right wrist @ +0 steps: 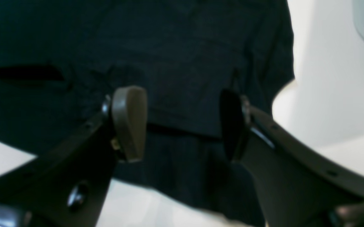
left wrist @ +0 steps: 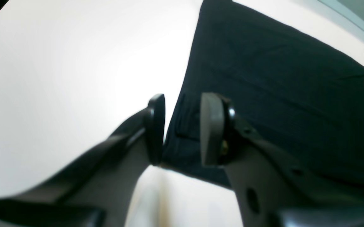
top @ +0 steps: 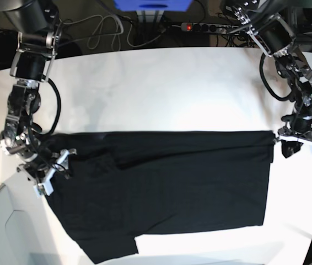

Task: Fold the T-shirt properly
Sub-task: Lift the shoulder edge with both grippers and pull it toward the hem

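Both jaws stand apart with nothing between them: the left gripper (left wrist: 182,129) hangs at the folded edge of the large black cloth T-shirt (top: 167,187), the right gripper (right wrist: 182,124) over its other end. Lying flat on the white table (top: 156,88), the shirt looks light, soft and limp, so its corners and hem seem best to pinch. Cables and a power strip (top: 211,26) lie behind the table.

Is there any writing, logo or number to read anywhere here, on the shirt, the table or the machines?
None can be read.
T-shirt: plain black side up, no print or label showing.
Blue box at the table's far edge: no lettering visible.
Power strip: only a red light, any marking too small to read.
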Tool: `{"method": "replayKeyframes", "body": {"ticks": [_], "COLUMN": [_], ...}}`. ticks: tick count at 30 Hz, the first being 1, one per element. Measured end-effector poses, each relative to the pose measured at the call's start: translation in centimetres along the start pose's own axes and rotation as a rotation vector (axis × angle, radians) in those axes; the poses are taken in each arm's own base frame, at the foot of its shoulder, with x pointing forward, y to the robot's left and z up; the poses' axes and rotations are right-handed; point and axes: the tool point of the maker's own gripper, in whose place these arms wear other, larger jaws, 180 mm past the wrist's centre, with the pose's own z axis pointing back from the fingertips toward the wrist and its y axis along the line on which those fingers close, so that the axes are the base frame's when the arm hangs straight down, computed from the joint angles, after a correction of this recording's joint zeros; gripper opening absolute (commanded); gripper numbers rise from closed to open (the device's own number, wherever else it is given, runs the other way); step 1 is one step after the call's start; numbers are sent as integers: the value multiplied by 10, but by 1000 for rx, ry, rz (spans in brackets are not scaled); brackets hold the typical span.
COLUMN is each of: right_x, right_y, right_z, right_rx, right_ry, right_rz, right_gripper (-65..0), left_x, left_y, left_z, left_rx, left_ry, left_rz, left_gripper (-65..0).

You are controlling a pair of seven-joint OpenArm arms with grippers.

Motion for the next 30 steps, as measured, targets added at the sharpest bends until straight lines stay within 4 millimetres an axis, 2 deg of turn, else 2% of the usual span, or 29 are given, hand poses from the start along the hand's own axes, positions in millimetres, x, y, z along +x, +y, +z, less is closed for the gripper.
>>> {"method": "replayKeyframes", "body": {"ticks": [3, 5, 7, 10, 13, 14, 19, 23, 26, 30], "right_x": [-6, -16, -24, -31, -39, -41, -54, -56, -61, -73], "right_y": [-4, -3, 3, 5, 2, 0, -10, -28, -36, -45], "right_z": [11, 16, 20, 28, 34, 37, 46, 59, 62, 57], "right_rx": [-25, -30, -27, -30, -48, -54, -87, -133, -151, -153], "right_ry": [-10, 8, 13, 12, 20, 20, 47, 39, 52, 79], "right_rz": [7, 13, 15, 14, 10, 7, -16, -11, -19, -48], "right_gripper": [-289, -289, -289, -289, -289, -289, -289, -278, -252, -252], "left_x": [-29, -51, -55, -56, -78, -78, -79, -82, -84, -89], "left_y": [8, 13, 16, 20, 19, 16, 8, -3, -4, -2], "left_z": [-7, -10, -11, -16, -23, -25, -34, -38, -41, -42], "left_rx": [7, 18, 24, 27, 22, 13, -5, -32, -34, -34], "left_ry": [71, 126, 111, 88, 140, 123, 120, 109, 106, 108], "left_rz": [47, 73, 84, 101, 128, 137, 135, 112, 129, 146], "left_gripper": [-375, -330, -303, -300, -300, -300, -300, -303, -370, -529]}}
